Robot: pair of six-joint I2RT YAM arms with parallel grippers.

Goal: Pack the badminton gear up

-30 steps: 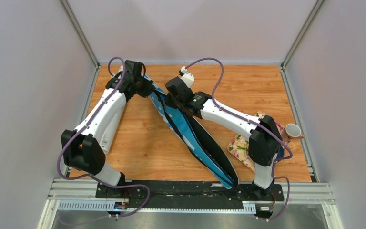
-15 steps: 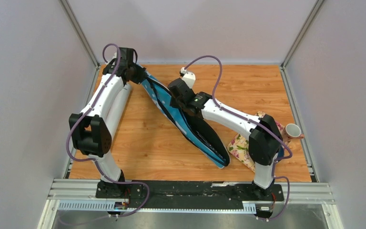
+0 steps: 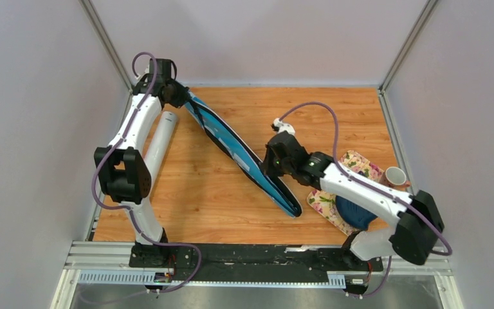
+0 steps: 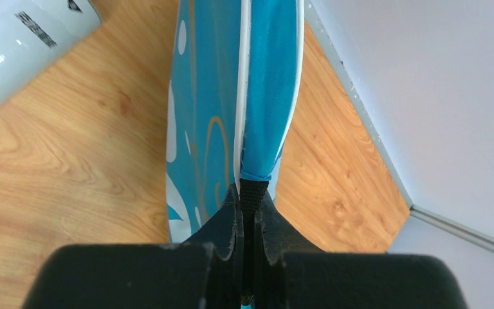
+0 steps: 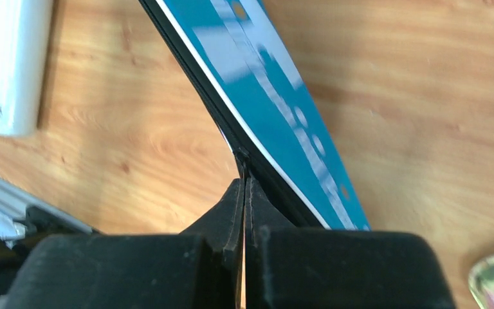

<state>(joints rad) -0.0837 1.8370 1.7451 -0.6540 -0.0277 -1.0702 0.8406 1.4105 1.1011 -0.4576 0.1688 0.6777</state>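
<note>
Edgewise in left gripper (image 4: 249,195): blue cover (image 4: 269,90)

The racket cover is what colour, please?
The racket cover is blue with white markings; left wrist view shows it best.

No word can be read for sure. The tube (image 4: 19,45), left of the cover (image 4: 219,116), has a short line of black print and one black mark near its end, too small and tilted to read. On the cover's blue face run white letter-like shapes, blurred in the right wrist view.
</note>
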